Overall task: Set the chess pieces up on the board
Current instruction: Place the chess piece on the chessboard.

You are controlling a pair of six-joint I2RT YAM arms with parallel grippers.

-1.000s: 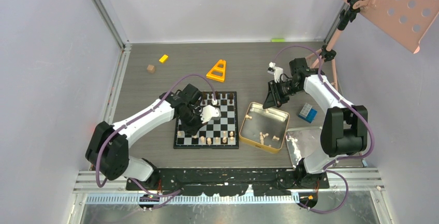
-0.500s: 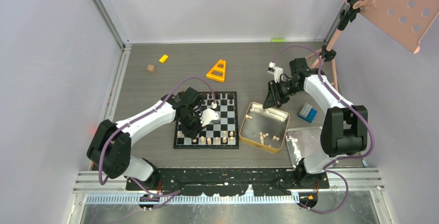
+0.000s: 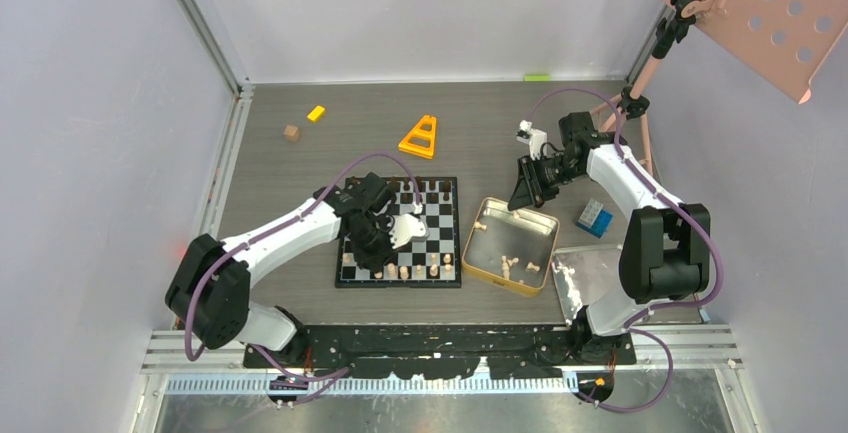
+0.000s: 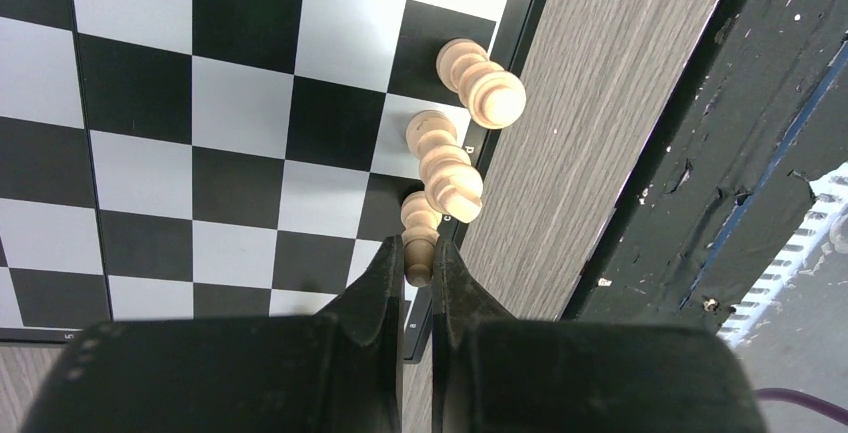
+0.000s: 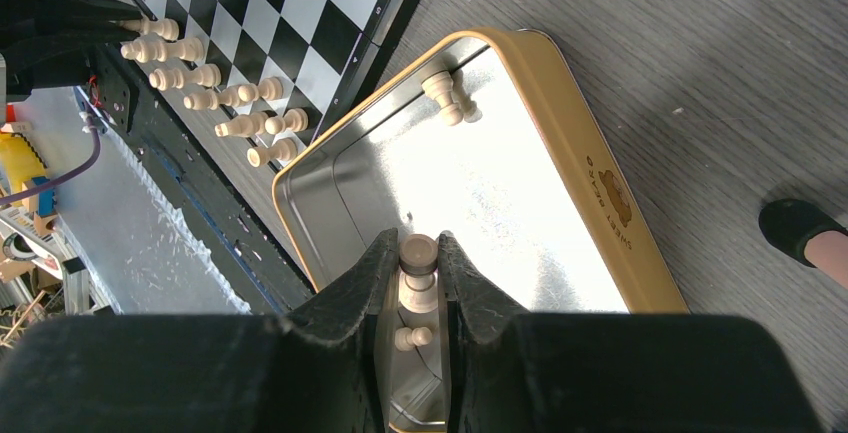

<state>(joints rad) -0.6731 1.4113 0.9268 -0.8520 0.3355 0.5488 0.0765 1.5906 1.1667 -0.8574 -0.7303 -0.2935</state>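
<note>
the left pincer (image 4: pixel 418 258) is pinching narrowly on a pale chess piece (image 4: pixel 420 221), gripping it between both fingers at the near left corner of the board (image 4: pixel 200 103). whether the piece's base is resting on its square cannot be told from here. just beside it, more pale pieces (image 4: pixel 485 88) are standing in a line along the board's near edge row. in the top view dark pieces (image 3: pixel 432 190) are standing along the far edge, and the middle squares are lying bare.

the right pincer (image 5: pixel 417 245) is clamping a second pale piece (image 5: pixel 418 288), with its fingers drawn close against the piece's sides. it is hanging over the open gold tin (image 5: pixel 590 153), which is lying on the counter (image 3: pixel 480 133) just to the right of the board. inside the tin, one loose pale piece (image 5: pixel 447 95) is lying on its side against a wall, and another small one (image 5: pixel 412 336) is showing under the pincer.

farther back on the counter, an orange triangle (image 3: pixel 419 138), a brown cube (image 3: pixel 291 133) and a yellow block (image 3: pixel 316 113) are sitting well apart from the board. a blue block (image 3: pixel 594 218) and a silver tray (image 3: pixel 595 278) are lying to the right of the tin.
</note>
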